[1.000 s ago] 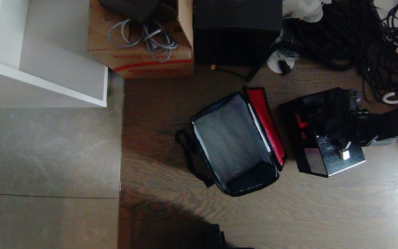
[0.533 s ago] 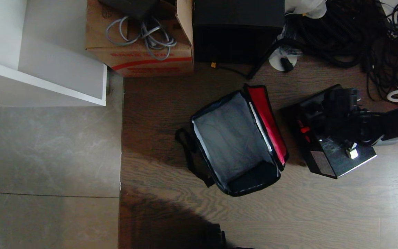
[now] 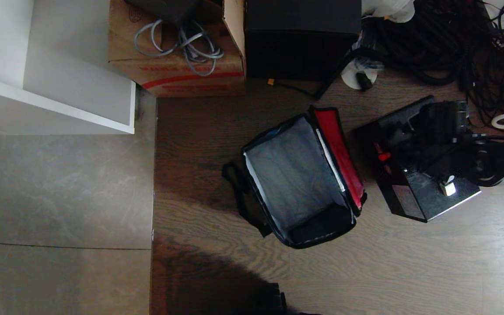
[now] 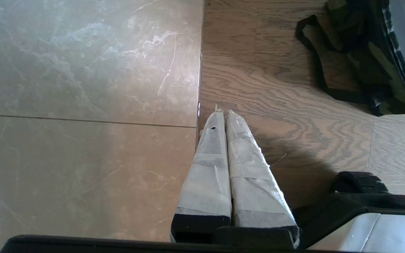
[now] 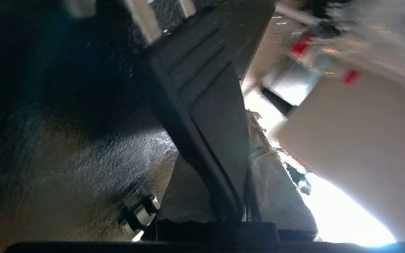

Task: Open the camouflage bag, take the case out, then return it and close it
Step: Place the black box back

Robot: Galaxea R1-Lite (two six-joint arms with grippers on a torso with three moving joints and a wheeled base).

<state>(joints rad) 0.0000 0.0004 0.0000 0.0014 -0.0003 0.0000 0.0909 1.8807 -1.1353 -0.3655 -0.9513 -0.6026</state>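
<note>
Black hard case (image 3: 422,175), shiny top, small red bit on its side, just right of open camouflage bag (image 3: 300,179). Right gripper (image 5: 223,175) clamped on its handle (image 5: 202,105). Left gripper (image 4: 223,119) pressed shut, away from bag.

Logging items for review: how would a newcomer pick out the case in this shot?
Find the open camouflage bag on the wooden floor. The case sits beside its red lid, under the right gripper. Unlike the taller plain black box, it has a handle and a red part.
</note>
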